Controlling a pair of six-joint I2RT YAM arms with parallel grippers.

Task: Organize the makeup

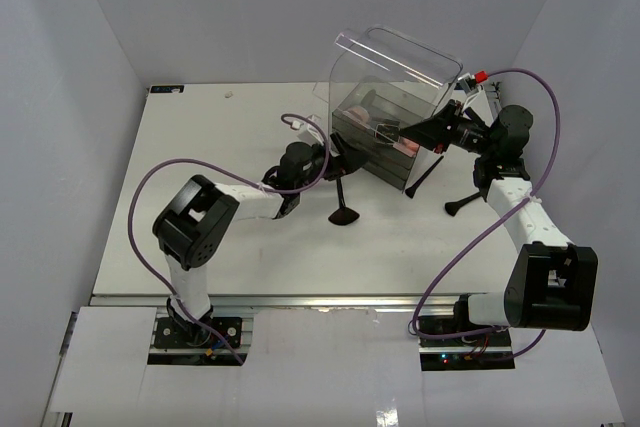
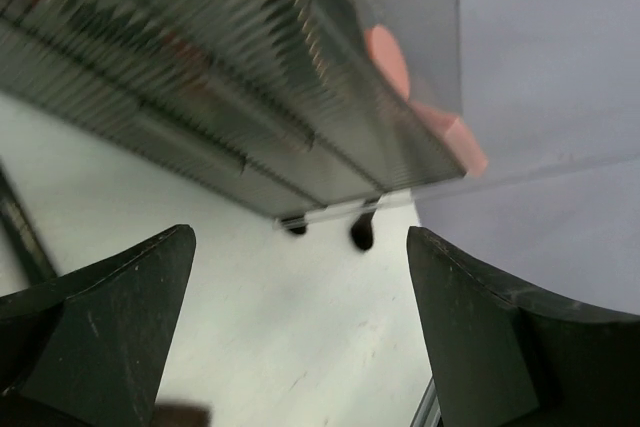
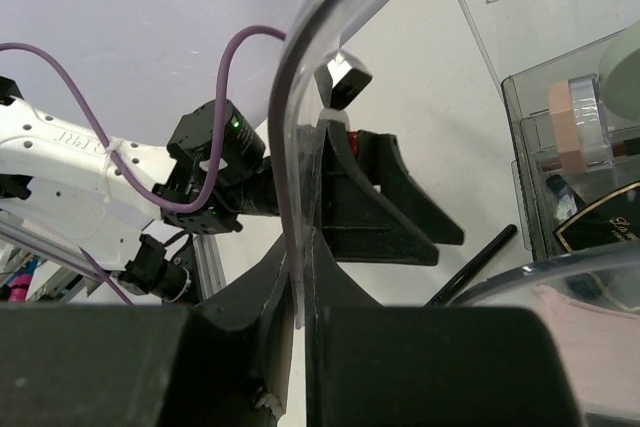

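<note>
The clear drawer box (image 1: 385, 142) stands at the table's back middle with its curved clear lid (image 1: 400, 62) raised. My right gripper (image 1: 407, 132) is shut on the lid's edge; in the right wrist view the fingers (image 3: 335, 277) pinch the lid rim (image 3: 290, 147). Inside the box lie a pink puff (image 3: 578, 127) and a black compact (image 3: 600, 232). My left gripper (image 1: 345, 154) is open and empty at the box's front left (image 2: 300, 247). A fan-headed brush (image 1: 345, 213) lies just below it. A thin black brush (image 1: 424, 175) and another brush (image 1: 460, 205) lie right of the box.
The ribbed box wall (image 2: 220, 97) fills the left wrist view, with something pink (image 2: 385, 52) behind it. White walls close in the table at the back and sides. The right arm's purple cable (image 1: 545, 117) loops over the table's right side.
</note>
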